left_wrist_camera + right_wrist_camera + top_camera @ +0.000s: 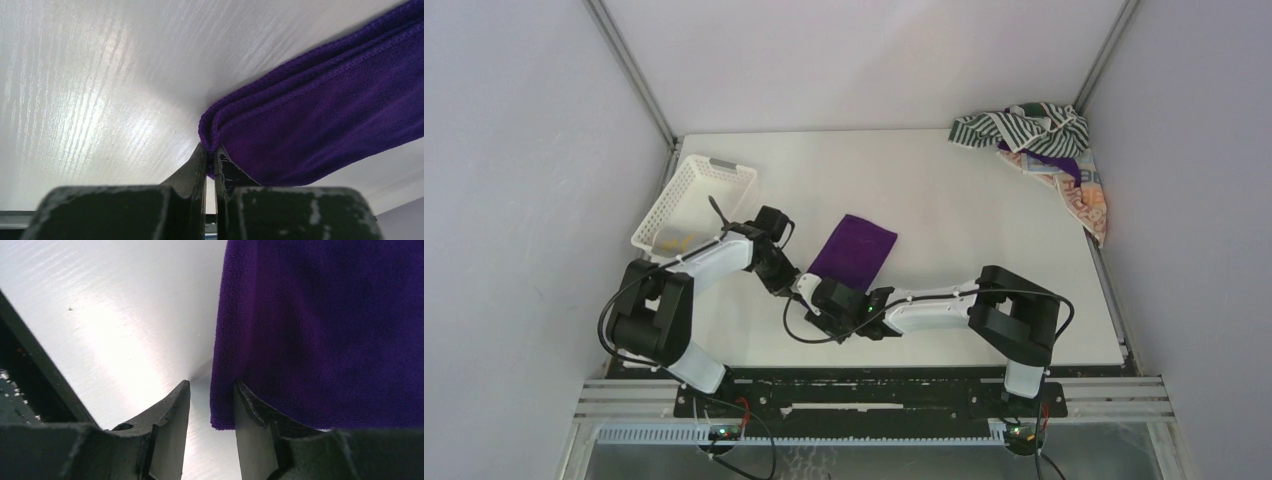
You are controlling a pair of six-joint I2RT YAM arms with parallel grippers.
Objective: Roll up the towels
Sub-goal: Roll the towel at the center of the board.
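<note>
Progress is judged to be early: no finished roll can be seen anywhere on the worktop [984,280]. The purple towel [854,250] is laid flat, folded into a narrow strip of several layers, near the middle of the worktop's near edge, and no turn has yet been made in it. The green-and-white striped towel [1022,127] and the orange patterned towel [1086,200] are heaped loosely in the far right corner, touching each other, with a scrap of another purple cloth showing between them. None of these is rolled. A white lattice basket [696,195] is placed near the left edge; something yellowish is glimpsed inside it, too small to be identified. The rolling of every visible towel is therefore reckoned to be left, and the first one is only being taken hold of.

The left gripper [210,150] is clenched on a near corner of the purple towel. Its fingertips are pressed almost together, and the rounded fold of the cloth is pinched between them, low against the worktop. The right gripper [211,390] is held partly open just beside it. One finger is set over bare worktop and the other against the towel, so that the towel's side edge is straddled by the gap. Nothing is clamped by it, as far as can be seen: a strip of bare worktop shows between the cloth edge and the outer finger.
</note>
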